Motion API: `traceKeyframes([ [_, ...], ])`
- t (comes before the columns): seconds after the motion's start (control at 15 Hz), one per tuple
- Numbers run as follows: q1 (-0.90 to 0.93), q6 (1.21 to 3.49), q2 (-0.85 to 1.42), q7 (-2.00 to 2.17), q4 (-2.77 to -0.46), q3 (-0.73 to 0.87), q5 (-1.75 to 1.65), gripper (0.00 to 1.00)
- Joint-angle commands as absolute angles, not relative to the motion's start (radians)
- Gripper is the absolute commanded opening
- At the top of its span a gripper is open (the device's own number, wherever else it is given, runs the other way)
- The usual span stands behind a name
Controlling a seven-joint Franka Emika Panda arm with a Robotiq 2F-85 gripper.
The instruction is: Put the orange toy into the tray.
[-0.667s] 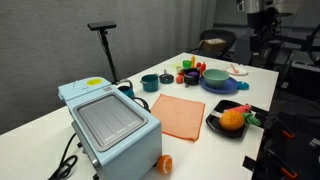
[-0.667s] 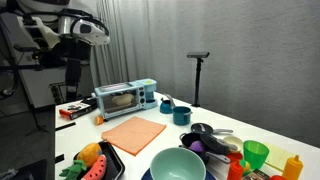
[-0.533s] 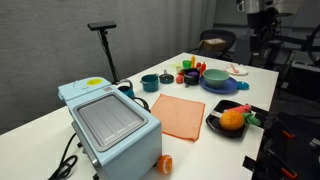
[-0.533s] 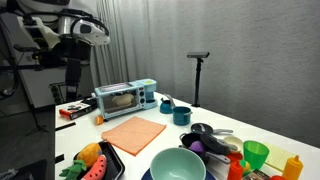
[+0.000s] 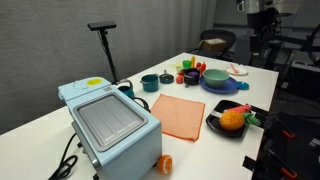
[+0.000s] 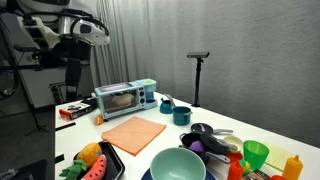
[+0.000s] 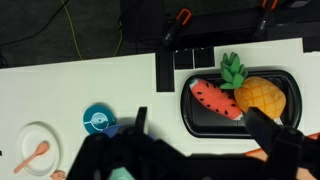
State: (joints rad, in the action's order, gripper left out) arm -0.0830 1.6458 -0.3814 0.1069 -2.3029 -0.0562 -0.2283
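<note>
Setting: white table in a dim lab with grey curtains, crowded with toy kitchenware.
Blue box machine (image 5: pixel 108 122): leftmost, farthest from the gripper (image 7: pixel 197 118).
Orange toy (image 5: pixel 165 162): on the table just beside the machine's front corner, well apart from the gripper and out of the wrist view.
Orange cloth (image 5: pixel 180 115): flat, between machine and tray.
Tray (image 7: pixel 200 122): almost under the gripper, holding a watermelon slice (image 7: pixel 215 98) and pineapple (image 7: pixel 262 92).
Gripper state: raised high, fingers spread, empty.
Change: nothing has moved; the arm stays parked.
Meaning: likely not started; a long reach to the toy comes first.
</note>
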Motion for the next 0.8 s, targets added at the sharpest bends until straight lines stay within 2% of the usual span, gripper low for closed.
traceKeyframes([
  [0.0,-0.063,1.643,-0.380,0.112,-2.301,-0.039,-0.233,1.00],
  [0.47,-0.067,1.650,-0.382,0.113,-2.298,-0.035,-0.240,1.00],
  [0.73,-0.054,1.759,-0.384,0.047,-2.296,-0.020,-0.252,1.00],
])
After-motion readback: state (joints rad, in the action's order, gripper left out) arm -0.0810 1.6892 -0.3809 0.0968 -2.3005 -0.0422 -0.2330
